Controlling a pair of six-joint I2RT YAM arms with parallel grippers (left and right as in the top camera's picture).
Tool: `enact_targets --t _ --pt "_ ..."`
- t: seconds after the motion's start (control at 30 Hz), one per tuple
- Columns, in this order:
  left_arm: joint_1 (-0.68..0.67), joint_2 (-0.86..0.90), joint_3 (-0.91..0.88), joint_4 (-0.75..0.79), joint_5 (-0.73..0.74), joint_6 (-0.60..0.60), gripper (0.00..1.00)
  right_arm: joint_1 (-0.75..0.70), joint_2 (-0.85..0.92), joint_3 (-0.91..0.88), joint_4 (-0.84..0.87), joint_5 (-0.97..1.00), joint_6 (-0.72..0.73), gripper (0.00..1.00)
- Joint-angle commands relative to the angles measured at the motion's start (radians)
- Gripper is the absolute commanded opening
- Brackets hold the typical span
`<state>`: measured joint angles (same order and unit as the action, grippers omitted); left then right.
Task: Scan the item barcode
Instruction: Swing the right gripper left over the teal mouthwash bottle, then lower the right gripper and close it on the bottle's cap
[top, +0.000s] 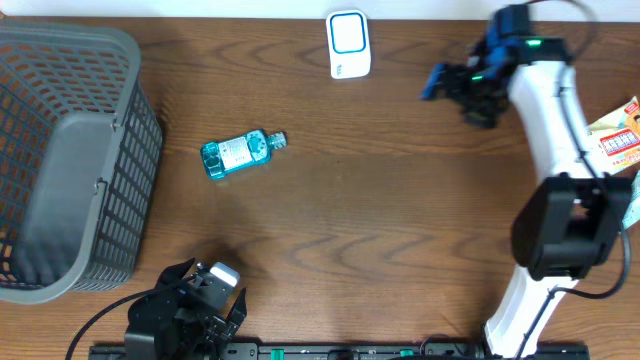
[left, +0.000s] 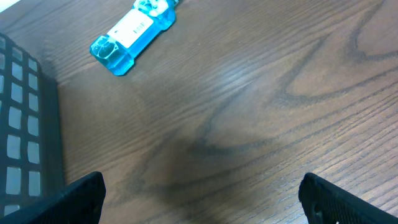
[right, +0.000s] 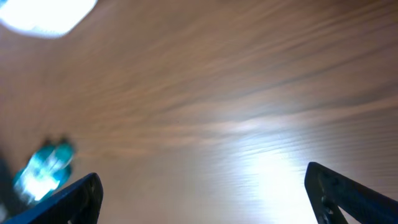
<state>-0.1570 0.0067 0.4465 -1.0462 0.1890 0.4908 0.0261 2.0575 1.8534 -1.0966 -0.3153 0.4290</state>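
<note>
Best pinched across the labelled middle of the blue bottle (top: 243, 153), probably light, stiff, slick, with left claw (left: 202, 196) and right claw (right: 205, 193) both spread, empty

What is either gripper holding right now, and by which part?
Nothing is held: left gripper and right gripper are open; the mouthwash bottle lies on the table.

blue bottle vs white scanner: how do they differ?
The blue bottle is translucent with a label; the white scanner is opaque with a blue-ringed face. The bottle lies on its side left of centre; the scanner sits at the far edge. Both rest on the table.
</note>
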Motion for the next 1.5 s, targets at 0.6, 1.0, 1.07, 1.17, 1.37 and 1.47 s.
enact_targets --t 0.6,1.0,1.07,1.17,1.37,1.47 --pt "0.004 0.0 -0.003 -0.011 -0.013 0.01 0.99 0.62 0.043 -0.031 0.334 0.332 0.84 0.87" --pt "0.004 0.0 -0.003 -0.011 -0.014 0.01 0.99 0.673 0.256 -0.031 0.532 0.279 0.93 0.85" --pt "0.004 0.0 -0.003 -0.011 -0.013 0.009 0.99 0.671 0.283 -0.031 0.552 0.267 0.964 0.84" --pt "0.004 0.0 -0.003 -0.011 -0.013 0.01 0.99 0.668 0.311 -0.031 0.578 0.232 1.004 0.81" --pt "0.004 0.0 -0.003 -0.011 -0.014 0.01 0.99 0.671 0.34 -0.031 0.62 0.216 1.007 0.69" --pt "0.004 0.0 -0.003 -0.011 -0.013 0.01 0.99 0.68 0.358 -0.031 0.631 0.223 1.007 0.59"
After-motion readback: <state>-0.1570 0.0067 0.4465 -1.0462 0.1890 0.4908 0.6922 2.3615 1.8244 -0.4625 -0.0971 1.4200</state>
